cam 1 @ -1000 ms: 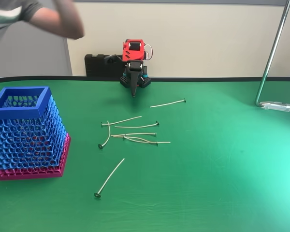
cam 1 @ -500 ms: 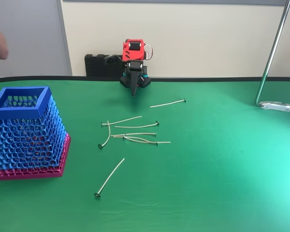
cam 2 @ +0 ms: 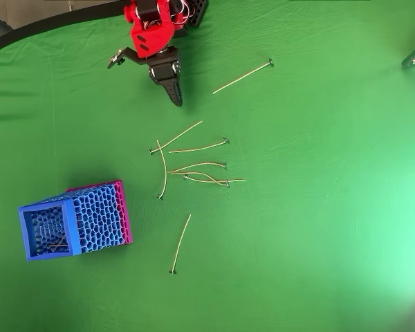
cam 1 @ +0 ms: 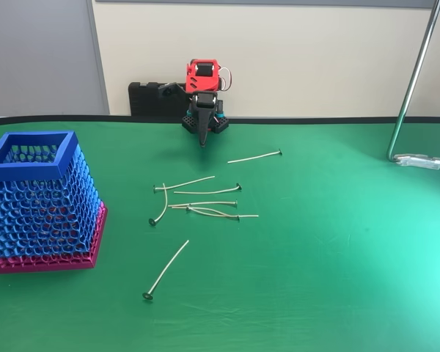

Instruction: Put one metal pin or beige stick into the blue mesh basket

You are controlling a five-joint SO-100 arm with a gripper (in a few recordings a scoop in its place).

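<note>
Person's hand gone; gripper point(cam 1: 202, 143) unmoved

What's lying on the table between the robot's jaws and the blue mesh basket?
The left ends of some loose pins on the green cloth, seen in the overhead view: the gripper and blue mesh basket have these between; the rest of the pin cluster lies off to the right.
</note>
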